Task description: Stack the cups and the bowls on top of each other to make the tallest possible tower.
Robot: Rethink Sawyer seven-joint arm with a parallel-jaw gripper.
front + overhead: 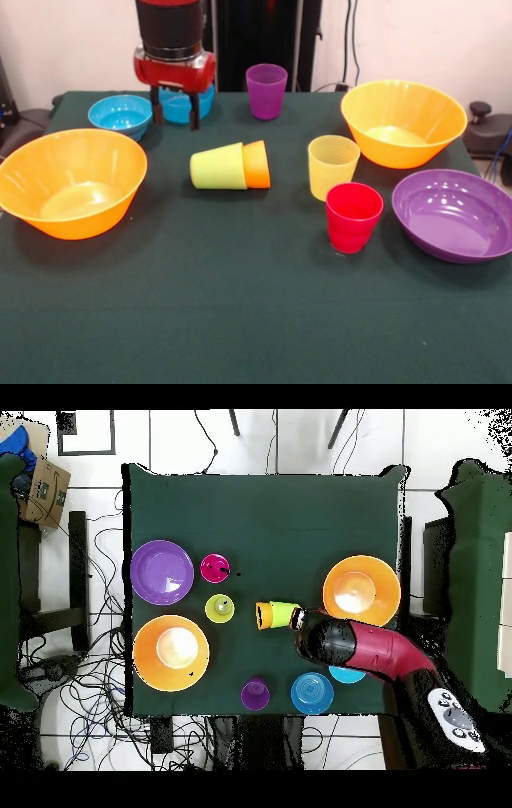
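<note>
A: Status? Where's the pincer [174, 110]?

B: Above mid-surface, hanging by the base of the lime green cup. Fingers spread, nothing between them. One finger sits in front of the deeper blue bowl [186, 102]; the cyan bowl [120, 114] is just beside it.

A: Any tower yet?

B: None. Lime green cup [217, 166] and orange cup [258, 164] lie on their sides mid-surface, nested. Yellow cup [332, 165], red cup [352, 216] and purple cup [266, 90] stand upright, apart. Two large orange bowls [70, 182] at either side, purple bowl [454, 214] near the red cup.

A: Handling?

B: My guess: thin glossy plastic, light, stiff, slippery. Cups taper, so a wall pinch may slide; I'd take the rim, one finger inside. Same for the small bowls. The large bowls look too wide to span, so rim pinch only.

A: Risk?

B: Light parts skid when nudged. The nested pair likely rolls.
</note>
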